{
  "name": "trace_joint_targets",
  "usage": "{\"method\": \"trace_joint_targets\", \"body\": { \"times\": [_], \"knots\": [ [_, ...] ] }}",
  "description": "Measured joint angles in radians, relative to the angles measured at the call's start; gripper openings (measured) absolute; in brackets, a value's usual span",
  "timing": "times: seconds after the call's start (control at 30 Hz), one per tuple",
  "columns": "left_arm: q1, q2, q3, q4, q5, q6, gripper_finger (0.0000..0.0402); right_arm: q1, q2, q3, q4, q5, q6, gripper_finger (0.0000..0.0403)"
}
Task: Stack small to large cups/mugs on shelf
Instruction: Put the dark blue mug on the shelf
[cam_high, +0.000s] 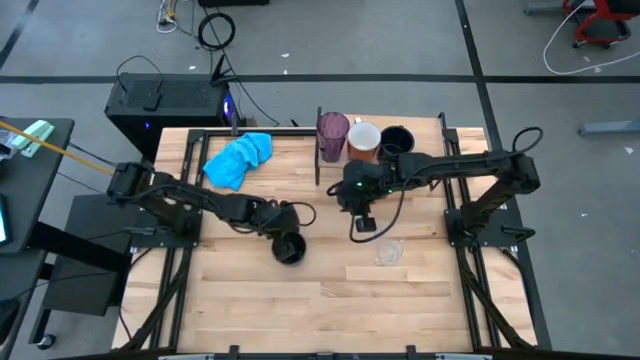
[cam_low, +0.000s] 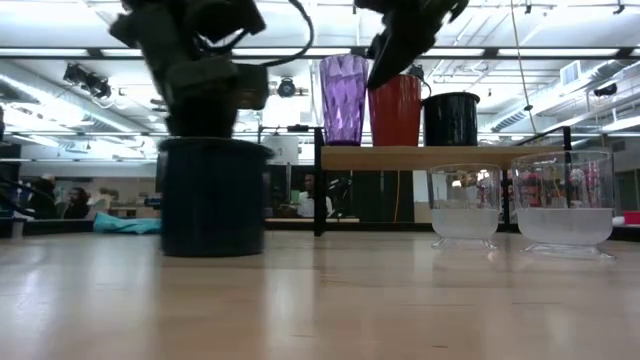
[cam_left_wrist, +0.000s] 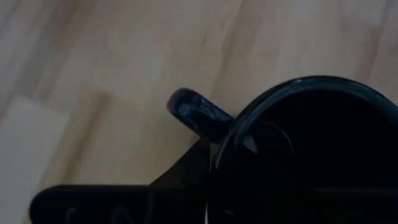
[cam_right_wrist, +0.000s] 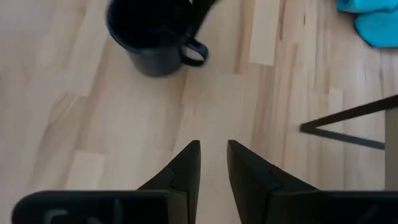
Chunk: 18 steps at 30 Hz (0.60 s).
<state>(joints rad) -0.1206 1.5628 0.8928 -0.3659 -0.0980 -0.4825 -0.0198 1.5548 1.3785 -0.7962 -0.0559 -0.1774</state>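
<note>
A black handled mug (cam_high: 290, 248) stands on the plank table near its middle; it also shows in the low view (cam_low: 212, 195). My left gripper (cam_high: 283, 222) is right above it, shut on its rim. My right gripper (cam_right_wrist: 213, 163) hovers above the table in front of the shelf (cam_low: 440, 156), open by a narrow gap and empty. On the shelf stand the purple tumbler (cam_high: 333, 133), the orange mug (cam_high: 363, 140) and a second black mug (cam_high: 397, 140). Two clear cups (cam_low: 465, 205) (cam_low: 563, 200) stand on the table in front of the shelf. My left gripper holds the black mug by its rim beside the handle (cam_left_wrist: 198, 113), coming from above. One finger (cam_left_wrist: 186, 177) lies on the outer wall; the other is hidden in the dark inside. The mug stands upright, its base on or just above the table (cam_low: 300, 300).
A bright blue cloth (cam_high: 240, 158) lies at the far left of the table. The shelf's thin dark upright (cam_high: 319, 150) stands between the cloth and the tumbler. Bare planks (cam_high: 330, 310) run along the table's near side.
</note>
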Motion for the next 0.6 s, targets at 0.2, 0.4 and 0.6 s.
{"method": "trace_joint_targets", "body": {
  "times": [0.2, 0.4, 0.6],
  "knots": [
    [0.035, 0.023, -0.001, 0.151, 0.0, 0.107, 0.0052, 0.027, -0.067, 0.0, -0.055, 0.002, 0.045, 0.0087],
    [0.045, 0.023, -0.001, 0.26, -0.014, 0.204, 0.0052, 0.03, -0.093, 0.0, -0.053, 0.003, 0.077, 0.0087],
    [0.045, 0.023, -0.001, 0.236, -0.015, 0.233, 0.0052, 0.03, -0.069, 0.001, -0.039, 0.002, 0.081, 0.0087]
  ]
}}
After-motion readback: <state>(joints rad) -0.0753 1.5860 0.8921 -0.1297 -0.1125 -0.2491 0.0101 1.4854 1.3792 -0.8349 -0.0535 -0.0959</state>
